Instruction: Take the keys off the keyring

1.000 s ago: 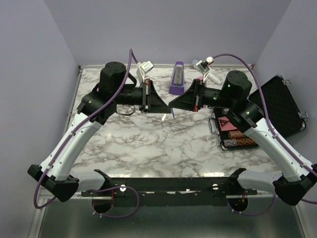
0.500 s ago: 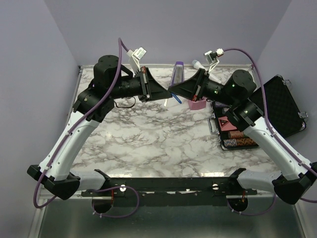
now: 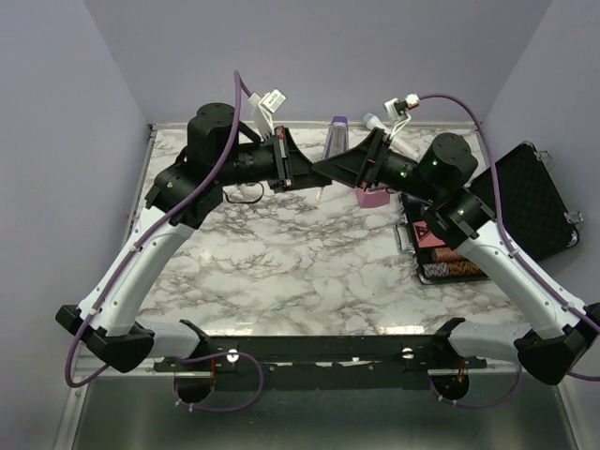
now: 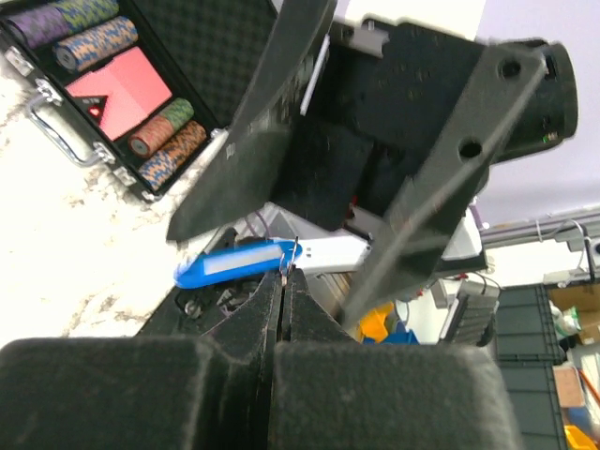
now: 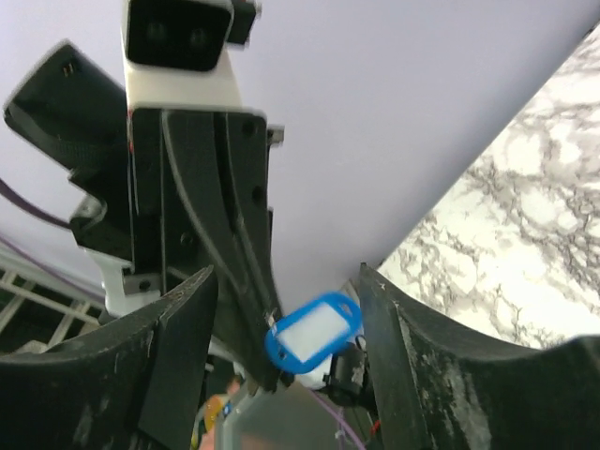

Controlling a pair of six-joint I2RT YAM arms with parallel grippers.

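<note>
Above the back of the table my two grippers meet tip to tip. My left gripper (image 3: 311, 180) (image 4: 284, 274) is shut on the thin metal keyring (image 4: 293, 251). From the ring hang the keys (image 4: 234, 262) (image 5: 314, 330), a small bright-blue oval piece with a pale face. My right gripper (image 3: 321, 172) (image 5: 289, 281) is open. Its fingers (image 5: 169, 356) stand on either side of the blue piece without touching it. In the top view the blue piece is hidden behind the fingers.
A purple metronome (image 3: 336, 139) stands at the back of the marble table (image 3: 300, 272). A pink metronome (image 3: 373, 196) sits under the right arm. An open black case (image 3: 530, 197) (image 4: 202, 37) with poker chips (image 3: 450, 261) lies at the right.
My right gripper has opened and let go of the blue piece, which now hangs from the left gripper alone. Both arms rose from a lower pose, and the left gripper has shifted slightly right.
</note>
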